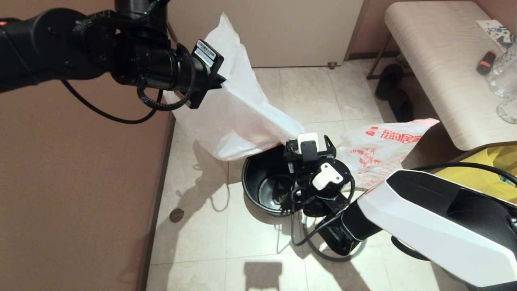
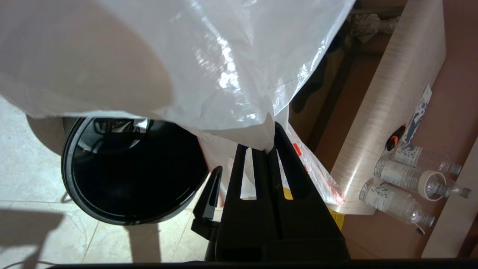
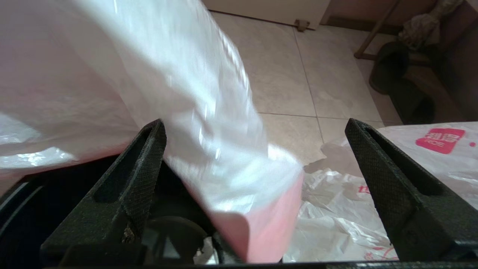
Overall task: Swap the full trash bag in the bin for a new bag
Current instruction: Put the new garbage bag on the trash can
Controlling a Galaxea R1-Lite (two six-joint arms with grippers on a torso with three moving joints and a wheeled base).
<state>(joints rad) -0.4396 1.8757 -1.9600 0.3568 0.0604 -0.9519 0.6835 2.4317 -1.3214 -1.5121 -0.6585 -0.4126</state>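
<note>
The new bag (image 1: pixel 238 109), thin white plastic, hangs stretched above the bin (image 1: pixel 262 186), a round black bucket on the tiled floor. My left gripper (image 1: pixel 220 81) is high at the left, shut on the bag's upper edge (image 2: pixel 267 144). My right gripper (image 1: pixel 309 139) hovers over the bin's far rim, open wide, and the bag's pink edge (image 3: pixel 261 220) lies loose between its fingers (image 3: pixel 145 168). The full trash bag (image 1: pixel 383 149), with its red logo, lies on the floor just right of the bin, and shows again as the full trash bag (image 3: pixel 354 213).
A pale bench (image 1: pixel 444 72) at the right carries clear bottles (image 1: pixel 505 76) and a small orange-black item (image 1: pixel 486 61). A yellow fabric bag (image 1: pixel 488 171) sits under it, with dark shoes (image 1: pixel 391 89) behind. A brown wall (image 1: pixel 80 182) borders the left. A thin hoop (image 1: pixel 343 259) lies under my right arm.
</note>
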